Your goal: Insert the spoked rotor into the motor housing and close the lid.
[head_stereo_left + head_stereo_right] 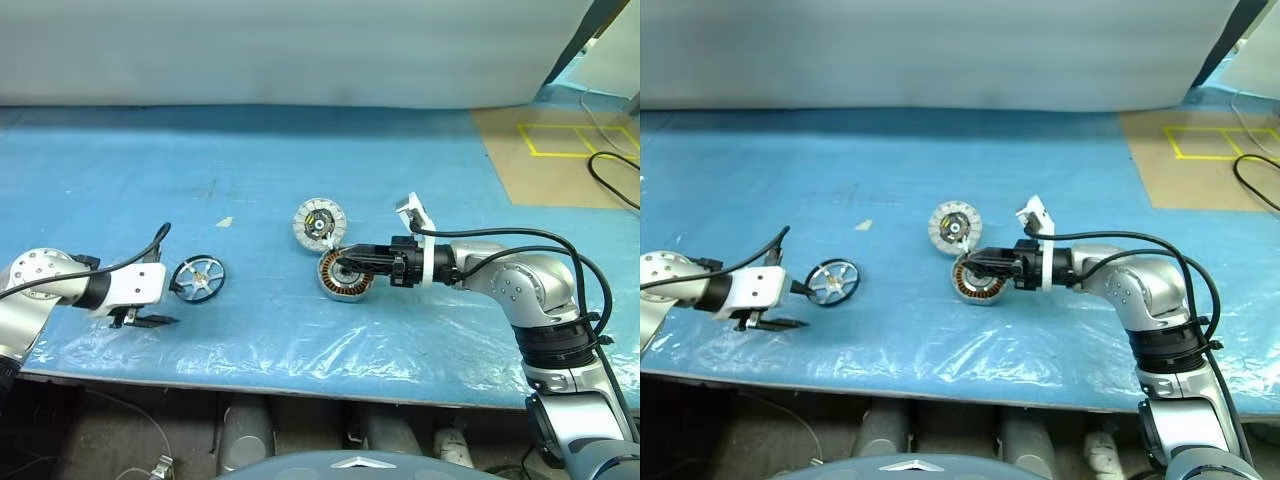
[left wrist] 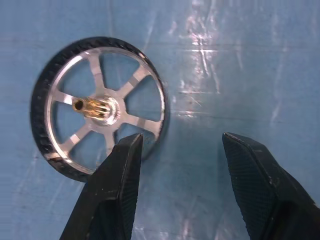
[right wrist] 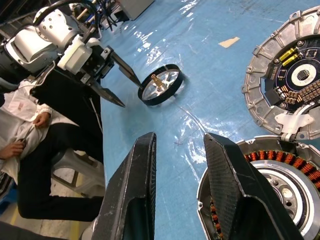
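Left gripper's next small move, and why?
Probably shift the left gripper sideways until the spoked rotor's rim sits between its fingers, then close. Its jaws are open, but only one finger overlaps the rim; the gap is over bare blue mat. The rotor lies flat, unheld.

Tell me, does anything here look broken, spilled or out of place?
Nothing stands out. The spoked rotor and motor housing lie flat and the lid leans tilted against the housing, all intact on the blue table cover, which is only wrinkled.
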### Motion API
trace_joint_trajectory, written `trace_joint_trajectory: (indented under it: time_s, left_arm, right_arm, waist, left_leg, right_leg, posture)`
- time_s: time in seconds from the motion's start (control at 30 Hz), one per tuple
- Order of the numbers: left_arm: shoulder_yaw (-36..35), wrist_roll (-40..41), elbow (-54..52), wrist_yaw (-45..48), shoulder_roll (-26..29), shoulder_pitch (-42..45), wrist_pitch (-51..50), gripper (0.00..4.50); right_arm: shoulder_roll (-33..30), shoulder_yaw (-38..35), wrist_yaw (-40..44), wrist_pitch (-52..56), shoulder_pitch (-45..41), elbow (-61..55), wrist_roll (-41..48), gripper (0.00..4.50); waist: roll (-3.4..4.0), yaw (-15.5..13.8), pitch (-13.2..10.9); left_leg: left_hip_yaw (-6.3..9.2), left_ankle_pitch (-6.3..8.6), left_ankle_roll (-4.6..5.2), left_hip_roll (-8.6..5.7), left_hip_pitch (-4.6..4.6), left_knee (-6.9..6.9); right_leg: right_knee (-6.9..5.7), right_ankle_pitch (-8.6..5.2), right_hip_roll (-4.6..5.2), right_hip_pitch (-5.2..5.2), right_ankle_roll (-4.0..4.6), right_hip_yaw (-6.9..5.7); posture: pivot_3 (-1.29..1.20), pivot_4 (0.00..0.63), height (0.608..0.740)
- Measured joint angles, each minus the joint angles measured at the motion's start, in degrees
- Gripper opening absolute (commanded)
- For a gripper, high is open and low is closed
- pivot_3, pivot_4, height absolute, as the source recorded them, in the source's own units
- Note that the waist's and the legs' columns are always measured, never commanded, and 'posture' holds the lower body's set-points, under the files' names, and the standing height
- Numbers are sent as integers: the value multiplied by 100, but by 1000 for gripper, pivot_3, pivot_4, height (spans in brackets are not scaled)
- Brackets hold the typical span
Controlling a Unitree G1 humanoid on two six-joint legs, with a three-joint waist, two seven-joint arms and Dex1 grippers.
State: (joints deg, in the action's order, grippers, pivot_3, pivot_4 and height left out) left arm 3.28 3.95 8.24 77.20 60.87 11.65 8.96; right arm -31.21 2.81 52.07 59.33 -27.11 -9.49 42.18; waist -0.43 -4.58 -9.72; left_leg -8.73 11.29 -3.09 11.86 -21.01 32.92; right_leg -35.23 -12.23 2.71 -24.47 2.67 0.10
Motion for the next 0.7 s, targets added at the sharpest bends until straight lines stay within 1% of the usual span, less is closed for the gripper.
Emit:
trace_joint_trajectory:
  time_s: [0.17, 0.37, 0.57, 0.7]
  left_arm:
    - [24, 72, 65, 108, -21, 190, -56, 2682]
    - [356, -180, 312, 103, -207, 355, 195, 2682]
    - [535, -448, 518, -37, -396, 532, 483, 2682]
    - [638, -648, 676, -104, -422, 653, 693, 2682]
  right_arm:
    - [-18, 8, -14, -13, 8, -1, -46, 1555]
    - [-12, 9, -104, -22, 14, -1, -68, 1555]
    - [23, 8, -196, -57, 61, -1, -72, 1555]
    - [23, 9, -225, -73, 98, -1, -75, 1555]
  waist:
    - [0, 2, 0]
    - [0, -1, 0]
    - [0, -2, 0]
    - [0, -5, 0]
  left_leg:
    - [-1, 0, 0, 0, 5, 9]
    - [0, 0, 0, 0, 6, 17]
    - [0, 0, 0, 0, 6, 19]
    - [0, 0, 0, 0, 8, 19]
  right_leg:
    - [-16, 0, 0, 0, 0, 4]
    - [-24, 0, 1, 0, 0, 6]
    - [-27, 0, 1, 0, 1, 5]
    - [-29, -1, 1, 0, 1, 6]
  posture:
    - [0, 150, 740]
    - [0, 150, 740]
    - [0, 150, 740]
    - [0, 150, 740]
